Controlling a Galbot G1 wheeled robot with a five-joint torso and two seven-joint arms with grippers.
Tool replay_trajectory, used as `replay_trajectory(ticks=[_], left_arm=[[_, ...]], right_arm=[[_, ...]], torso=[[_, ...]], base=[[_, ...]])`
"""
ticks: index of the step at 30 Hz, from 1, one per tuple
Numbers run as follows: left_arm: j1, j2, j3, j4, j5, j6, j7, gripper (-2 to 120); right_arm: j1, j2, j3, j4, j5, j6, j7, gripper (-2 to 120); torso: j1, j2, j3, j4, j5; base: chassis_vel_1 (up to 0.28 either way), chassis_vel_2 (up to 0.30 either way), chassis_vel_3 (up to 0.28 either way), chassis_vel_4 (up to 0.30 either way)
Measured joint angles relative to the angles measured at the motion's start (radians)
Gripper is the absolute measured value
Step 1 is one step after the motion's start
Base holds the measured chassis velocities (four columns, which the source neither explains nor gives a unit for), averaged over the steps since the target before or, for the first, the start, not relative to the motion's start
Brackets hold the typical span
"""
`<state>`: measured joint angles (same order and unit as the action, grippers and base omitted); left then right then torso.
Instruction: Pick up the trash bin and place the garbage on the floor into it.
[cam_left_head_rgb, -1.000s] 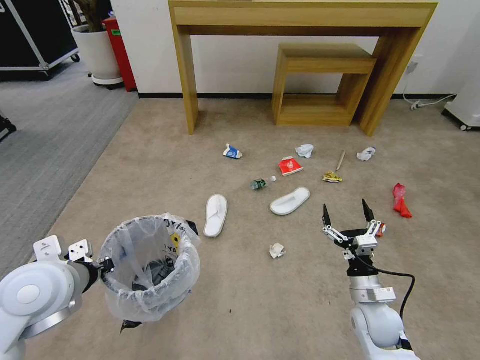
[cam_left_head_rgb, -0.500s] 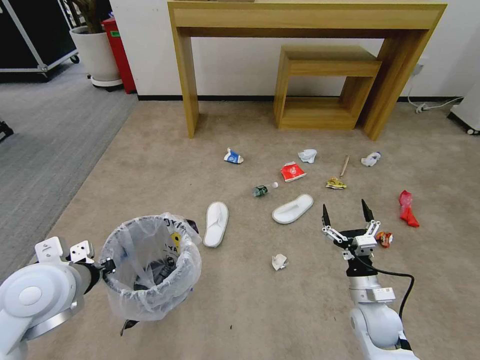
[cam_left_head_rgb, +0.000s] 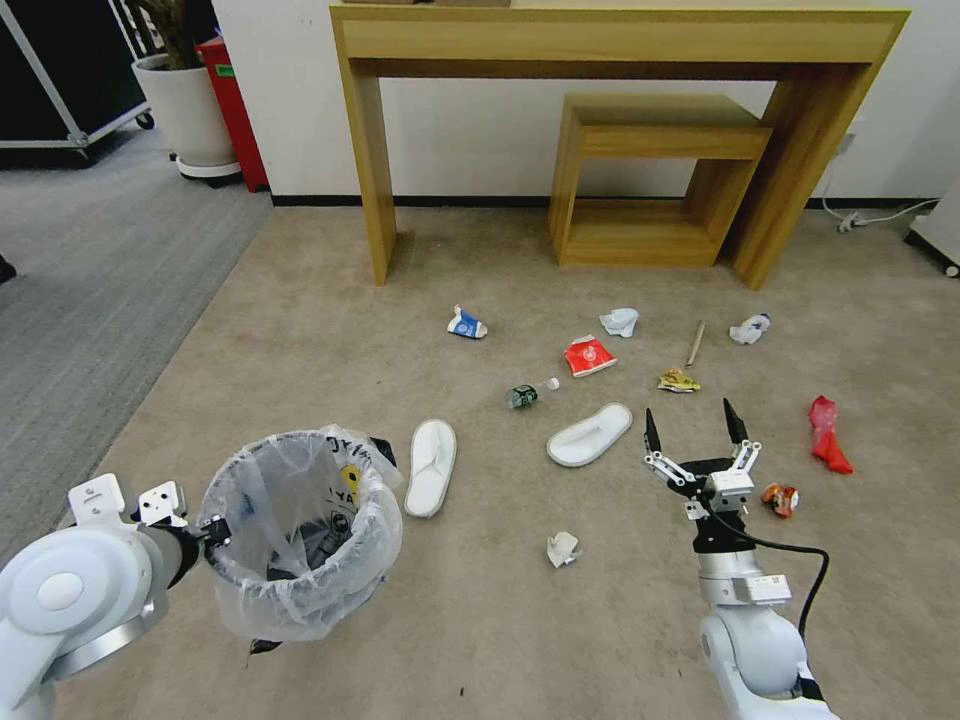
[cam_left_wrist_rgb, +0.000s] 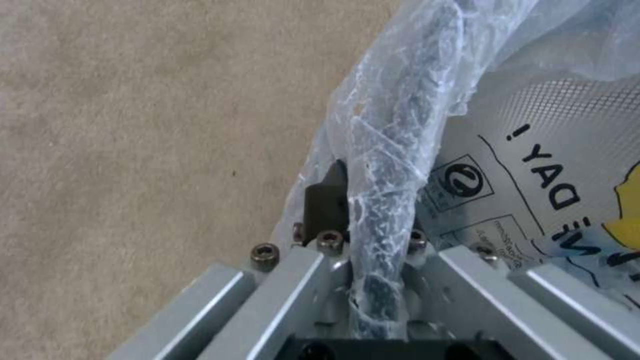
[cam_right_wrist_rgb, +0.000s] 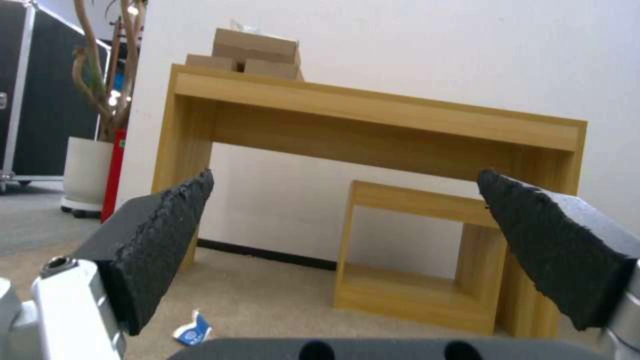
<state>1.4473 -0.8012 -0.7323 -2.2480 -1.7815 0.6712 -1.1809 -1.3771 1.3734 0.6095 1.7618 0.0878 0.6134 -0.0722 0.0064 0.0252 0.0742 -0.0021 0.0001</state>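
Observation:
My left gripper (cam_left_head_rgb: 214, 528) is shut on the near rim of the trash bin (cam_left_head_rgb: 300, 530), a dark round bin lined with a whitish lettered bag. The left wrist view shows the bagged rim (cam_left_wrist_rgb: 393, 150) pinched between the jaws. The garbage lies on the carpet ahead: two white slippers (cam_left_head_rgb: 432, 467) (cam_left_head_rgb: 589, 435), a red cup (cam_left_head_rgb: 586, 356), a blue-white carton (cam_left_head_rgb: 466, 325), a small bottle (cam_left_head_rgb: 528, 393), tissue wads (cam_left_head_rgb: 563, 548) (cam_left_head_rgb: 620, 321), a stick (cam_left_head_rgb: 694, 343) and a red wrapper (cam_left_head_rgb: 829, 434). My right gripper (cam_left_head_rgb: 693, 425) hovers open and empty right of the far slipper.
A wooden desk (cam_left_head_rgb: 620, 40) with a low wooden stool (cam_left_head_rgb: 660, 140) under it stands against the far wall. A white planter (cam_left_head_rgb: 190, 110) and a red object (cam_left_head_rgb: 232, 95) sit at the back left. Grey carpet (cam_left_head_rgb: 80, 300) runs along the left.
The whole view has shifted, so the camera has moved: the litter sits lower and a little to the right in the picture. Both arms keep their pose, the bin still held.

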Motion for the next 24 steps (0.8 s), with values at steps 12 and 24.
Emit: replay_trajectory(ticks=[12,24], left_arm=[[0.011,-0.002,-0.008,-0.007,0.002,-0.004,-0.003,0],[0.022,-0.003,-0.016,-0.018,0.004,-0.009,-0.006,0]], right_arm=[[-0.008,-0.002,0.003,0.01,-0.001,0.001,0.0,100],[-0.014,-0.006,0.007,0.021,-0.001,0.001,0.001,100]], torso=[[0.0,0.0,0.0,-0.0001,0.0],[0.0,0.0,0.0,-0.0001,0.0]], base=[[-0.096,0.091,0.093,-0.096],[-0.087,0.083,0.087,-0.076]])
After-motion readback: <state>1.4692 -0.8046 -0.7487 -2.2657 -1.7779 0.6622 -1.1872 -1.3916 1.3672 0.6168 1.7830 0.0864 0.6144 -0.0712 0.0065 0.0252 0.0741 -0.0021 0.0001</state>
